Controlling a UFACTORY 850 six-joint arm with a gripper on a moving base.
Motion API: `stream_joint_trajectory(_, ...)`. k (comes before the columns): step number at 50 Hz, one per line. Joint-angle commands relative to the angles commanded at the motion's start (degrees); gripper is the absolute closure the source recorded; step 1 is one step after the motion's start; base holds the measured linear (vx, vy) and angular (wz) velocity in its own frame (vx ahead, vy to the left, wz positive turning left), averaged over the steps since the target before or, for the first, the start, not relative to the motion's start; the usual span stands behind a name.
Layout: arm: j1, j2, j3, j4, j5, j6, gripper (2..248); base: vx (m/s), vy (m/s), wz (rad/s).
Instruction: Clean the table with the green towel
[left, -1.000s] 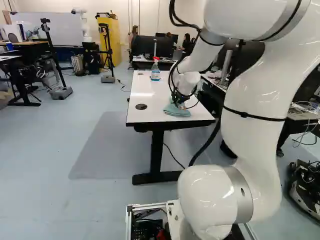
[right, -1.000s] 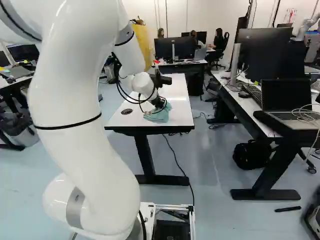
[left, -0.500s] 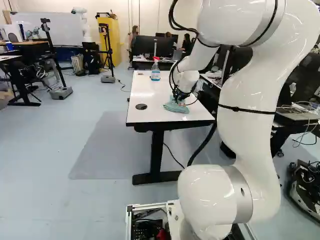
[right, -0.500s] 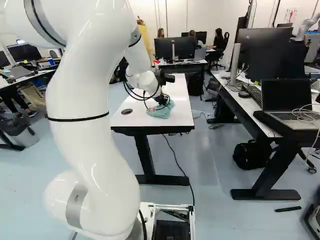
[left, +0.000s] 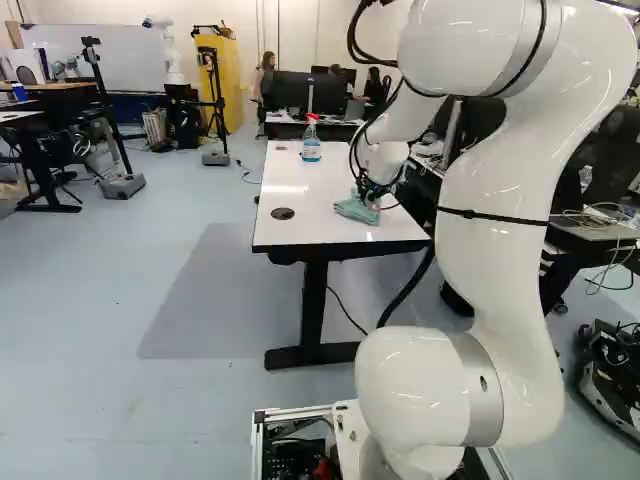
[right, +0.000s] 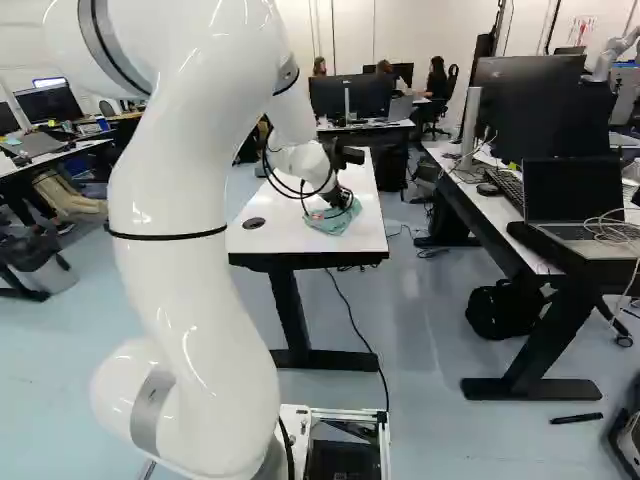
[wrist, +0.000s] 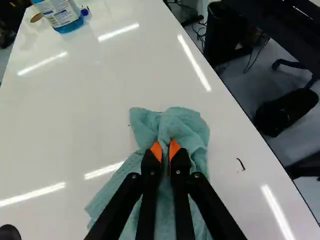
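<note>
Towel (wrist: 186, 122) bunched on the white table (wrist: 60, 115), near its edge. Gripper (right: 345, 204) has a fold of it pinched between both orange pads. Small dark mark (wrist: 241, 164) on the tabletop beside the towel. Round grommet (left: 283, 213) near the table's near end. Spray bottle (left: 311, 150) upright farther along, well apart from towel.

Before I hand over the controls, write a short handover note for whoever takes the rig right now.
Gripper: shut on a fold of the green towel.
Towel: bunched on the white table, near its closer end.
Spray bottle: upright toward the far end.
Done: towel gripped and laid against the tabletop; how much is wiped, I cannot tell.
Left: a small dark mark between towel and the table's long edge; probably wipe there next.
</note>
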Motion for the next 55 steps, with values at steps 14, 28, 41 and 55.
stream_joint_trajectory(14,-2.26,-0.82,-1.04,0.0,0.0,0.0,212,0.0,0.0,0.0)
stream_joint_trajectory(28,-4.59,-1.14,-1.45,0.0,0.0,0.0,212,0.0,0.0,0.0)
stream_joint_trajectory(41,-6.39,0.5,0.64,0.0,0.0,0.0,212,0.0,0.0,0.0)
stream_joint_trajectory(55,-8.02,3.22,4.05,0.0,0.0,0.0,212,0.0,0.0,0.0)
